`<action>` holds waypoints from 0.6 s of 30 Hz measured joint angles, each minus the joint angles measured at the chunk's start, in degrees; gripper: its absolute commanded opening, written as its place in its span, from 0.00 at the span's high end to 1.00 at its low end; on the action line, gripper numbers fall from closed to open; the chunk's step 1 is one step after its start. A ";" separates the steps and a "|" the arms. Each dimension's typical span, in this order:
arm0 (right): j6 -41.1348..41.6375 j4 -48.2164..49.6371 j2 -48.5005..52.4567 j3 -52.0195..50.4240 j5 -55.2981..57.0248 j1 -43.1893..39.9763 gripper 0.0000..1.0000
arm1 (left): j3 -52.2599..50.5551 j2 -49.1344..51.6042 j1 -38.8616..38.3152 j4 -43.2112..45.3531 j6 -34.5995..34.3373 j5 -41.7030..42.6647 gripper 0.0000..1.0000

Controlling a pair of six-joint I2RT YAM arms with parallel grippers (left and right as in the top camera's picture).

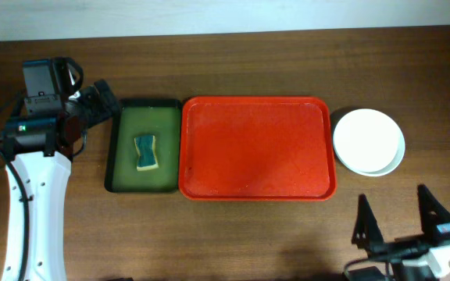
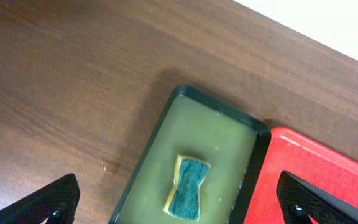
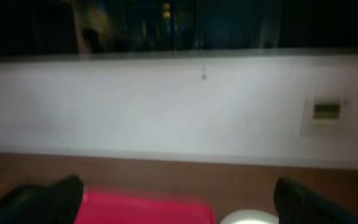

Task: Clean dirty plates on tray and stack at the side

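The red tray (image 1: 256, 148) lies mid-table with nothing on it; it also shows in the left wrist view (image 2: 334, 180) and the right wrist view (image 3: 142, 208). A white plate sits on the table just right of the tray, its pale inner side showing at the lower right. The white plate's edge shows in the right wrist view (image 3: 247, 218). My left gripper (image 1: 108, 101) is open and empty above the dark green tray's far left corner. My right gripper (image 1: 397, 215) is open and empty near the table's front edge, in front of the plate.
A dark green tray (image 1: 123, 168) stands against the red tray's left side, with a blue-and-yellow sponge (image 1: 146, 152) lying in it; the sponge also shows in the left wrist view (image 2: 188, 188). A white wall runs behind the table.
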 measured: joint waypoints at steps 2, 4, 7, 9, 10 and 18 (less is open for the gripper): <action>-0.17 24.65 -0.04 -9.51 0.04 0.00 0.01 | 0.00 0.00 0.00 0.11 0.00 0.00 0.01; -0.35 39.69 -0.04 -17.25 0.02 0.00 0.01 | 0.00 0.00 0.00 0.13 0.00 0.00 0.01; -0.39 48.50 -0.02 -26.32 0.04 -0.26 0.01 | 0.00 0.00 0.00 0.22 0.00 -0.02 0.00; -0.35 51.82 0.00 -31.54 0.04 -0.92 0.02 | 0.00 0.00 0.00 0.24 0.00 -0.02 0.01; -0.35 53.59 0.02 -33.14 0.04 -0.98 0.01 | 0.00 0.00 0.00 0.17 0.00 -0.02 0.01; 1.38 45.42 -0.02 -40.39 -2.58 -1.05 0.01 | 0.00 0.00 0.00 0.17 0.00 -0.02 0.01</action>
